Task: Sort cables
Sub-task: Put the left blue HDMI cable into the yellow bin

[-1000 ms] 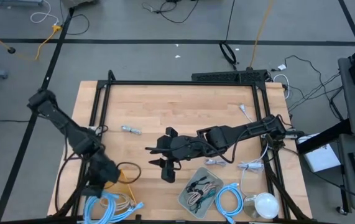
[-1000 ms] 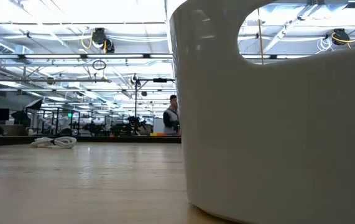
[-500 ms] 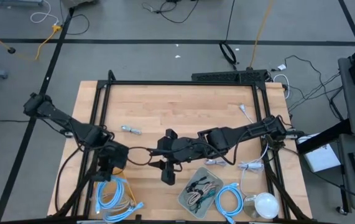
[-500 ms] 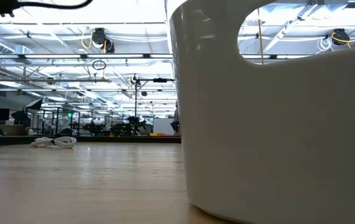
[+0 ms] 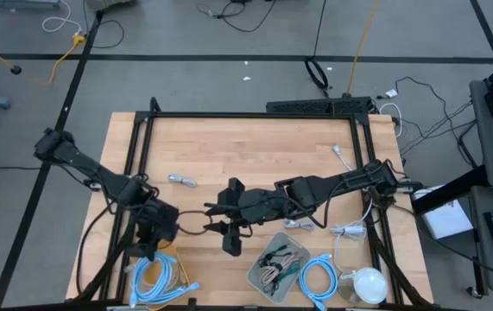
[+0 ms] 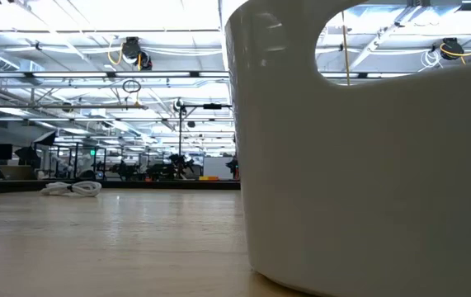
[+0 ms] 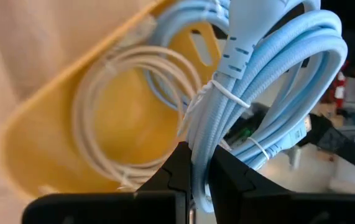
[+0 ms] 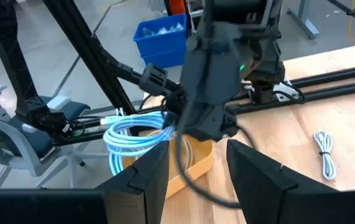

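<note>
1. Table (image 5: 255, 151): light wooden top inside a black frame. No brand, label or readable writing shows on anything in any view.
2. White container (image 6: 367, 148): fills the right of the low view, standing on the table top close to that camera. One seen.
3. Yellow bin (image 7: 59, 118): one, at the table's front left corner. The left wrist view shows a thin beige cable coil (image 7: 121, 118) lying inside it.
4. Grey tray (image 5: 278, 261): one, front centre-right, holding several thin bundles in black, beige and teal; too small to count.
5. Left gripper (image 5: 153, 235): over the front left of the table, just above the yellow bin. Fingers nearly closed, clamped on a light-blue cable loop (image 7: 270, 81) that hangs from them over the bin.
6. Right gripper (image 5: 229, 226): at table centre, fingers partly open, holding nothing. The held loop lies well apart, to its left.
7. Light-blue loops counted in the high view: a cluster under the left gripper (image 5: 155, 276), number there cannot be told; one more (image 5: 317, 278) right of the tray.
8. Small grey bundle (image 5: 181, 180): one, lying on bare table behind the left gripper.
</note>
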`<act>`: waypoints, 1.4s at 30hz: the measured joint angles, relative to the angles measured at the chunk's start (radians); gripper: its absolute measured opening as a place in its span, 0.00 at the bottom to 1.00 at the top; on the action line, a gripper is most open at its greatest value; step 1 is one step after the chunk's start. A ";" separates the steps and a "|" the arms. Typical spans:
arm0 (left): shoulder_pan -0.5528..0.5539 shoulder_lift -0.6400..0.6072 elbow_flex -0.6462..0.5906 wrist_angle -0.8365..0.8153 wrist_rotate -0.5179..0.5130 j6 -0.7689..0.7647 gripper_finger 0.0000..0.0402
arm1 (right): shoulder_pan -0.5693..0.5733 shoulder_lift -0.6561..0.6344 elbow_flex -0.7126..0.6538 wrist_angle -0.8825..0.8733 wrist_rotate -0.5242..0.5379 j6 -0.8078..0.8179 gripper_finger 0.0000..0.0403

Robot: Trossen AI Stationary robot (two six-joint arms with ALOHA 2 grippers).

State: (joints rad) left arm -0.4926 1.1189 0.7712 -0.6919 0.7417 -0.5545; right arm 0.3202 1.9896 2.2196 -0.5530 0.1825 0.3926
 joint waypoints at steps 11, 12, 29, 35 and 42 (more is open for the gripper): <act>-0.083 0.128 0.000 0.055 0.015 -0.010 0.08 | -0.005 0.000 0.000 0.028 0.001 -0.012 0.39; -0.086 0.135 0.000 0.055 0.015 -0.004 0.08 | -0.005 0.000 0.000 0.033 0.001 -0.012 0.39; -0.016 0.141 0.000 -0.103 -0.104 0.119 0.14 | -0.005 0.000 0.000 0.071 0.001 -0.012 0.39; 0.003 0.141 0.000 -0.147 -0.117 0.121 0.24 | -0.005 0.000 0.000 0.071 0.004 -0.012 0.39; 0.002 0.135 0.000 -0.199 -0.118 0.100 0.26 | -0.005 0.000 0.000 0.071 0.004 -0.012 0.38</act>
State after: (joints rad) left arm -0.4908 1.2535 0.7712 -0.8909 0.6235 -0.4544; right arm 0.3149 1.9896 2.2196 -0.4820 0.1867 0.3806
